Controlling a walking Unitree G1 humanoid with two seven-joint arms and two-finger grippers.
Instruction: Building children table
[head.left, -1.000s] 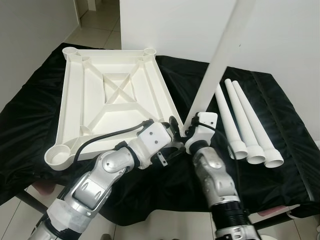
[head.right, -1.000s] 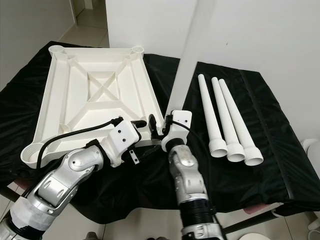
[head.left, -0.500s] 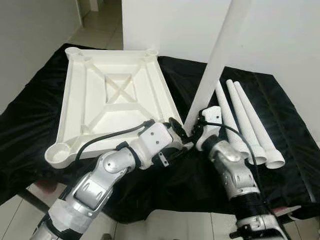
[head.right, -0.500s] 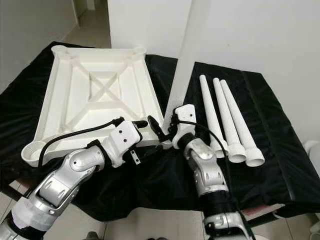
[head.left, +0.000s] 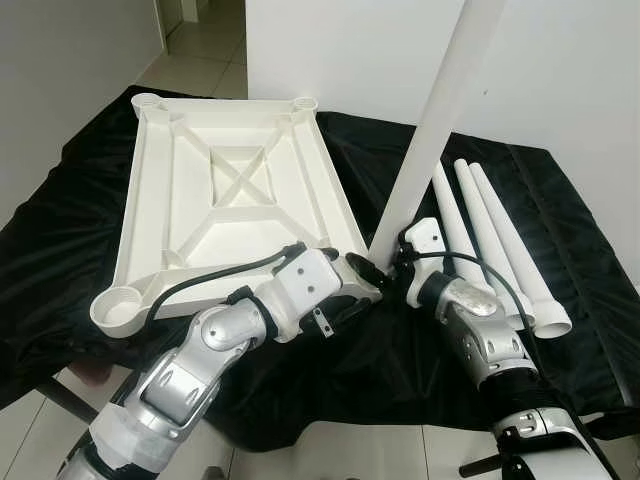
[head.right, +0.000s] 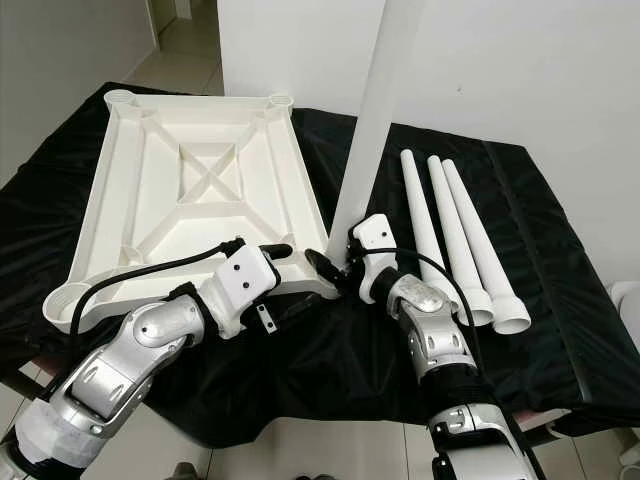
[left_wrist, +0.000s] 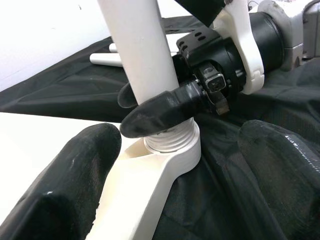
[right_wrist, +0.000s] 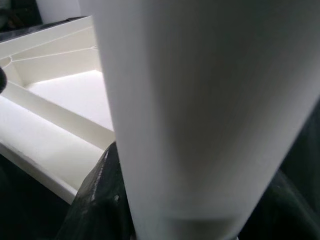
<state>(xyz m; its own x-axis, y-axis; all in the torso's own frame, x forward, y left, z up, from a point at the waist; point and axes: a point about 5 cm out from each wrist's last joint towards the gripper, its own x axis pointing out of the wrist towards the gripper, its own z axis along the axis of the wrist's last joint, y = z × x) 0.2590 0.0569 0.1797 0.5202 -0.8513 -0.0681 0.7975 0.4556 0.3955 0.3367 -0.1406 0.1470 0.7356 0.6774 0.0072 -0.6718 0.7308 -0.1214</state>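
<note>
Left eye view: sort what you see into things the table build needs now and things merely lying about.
In use:
- white plastic tabletop, upside down
- upright white tapered leg, standing in the near corner socket
- right gripper, shut on that leg
- left gripper, at the socket

Lying about:
- three spare white legs
- black cloth

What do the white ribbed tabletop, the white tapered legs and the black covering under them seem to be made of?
White ribbed tabletop: likely moulded plastic, matte with a slight sheen; cast ribs and round corner sockets suggest it.
White tapered legs: apparently the same smooth plastic, hollow at the flared ends.
Upright leg, gripped by the right gripper: same look, ridged at its base.
Black covering: thin, faintly glossy fabric, judging by its wrinkles.
</note>
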